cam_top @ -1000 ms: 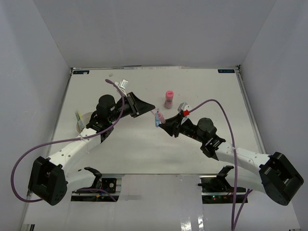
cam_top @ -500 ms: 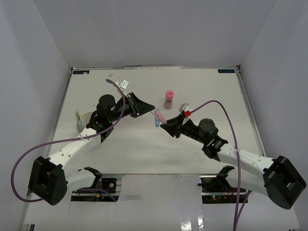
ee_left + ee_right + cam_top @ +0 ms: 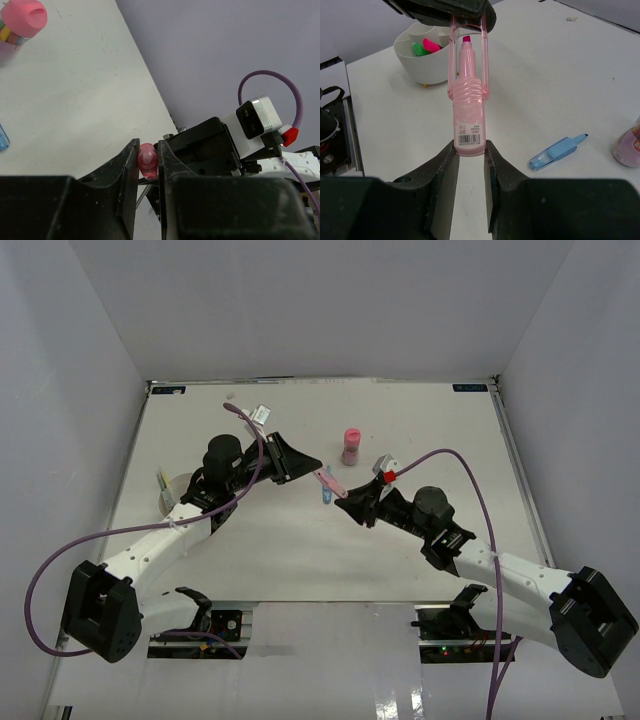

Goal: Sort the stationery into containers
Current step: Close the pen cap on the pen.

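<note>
Both arms meet near the middle of the table [image 3: 420, 430], sharing one pink highlighter [image 3: 328, 480] between them. The right fingers [image 3: 445, 170] are clamped on the barrel's rear end, just by the barcode label, with the highlighter [image 3: 468, 112] pointing straight away from that wrist. The left fingers [image 3: 131, 160] are pressed together on its other end, where the clear pink cap [image 3: 148, 160] sits between them. Through the cap the pink tip shows; whether the cap is fully seated or partly drawn off is hard to tell from these angles. From above, the left fingers [image 3: 305, 464] reach in from the left and the right fingers [image 3: 352, 505] from the near right, and the highlighter slants between them, seemingly lifted off the table.

A blue pen [image 3: 325, 496] lies on the table just below the highlighter, apart from both arms; in the right wrist view it [image 3: 557, 152] lies to the right of the fingers. The pink stubby cylinder [image 3: 351, 445] stands upright a little farther back. The white bowl [image 3: 172, 490] sits at the left, beside the left arm, with a green and a pink highlighter end showing inside it [image 3: 420, 67].
</note>
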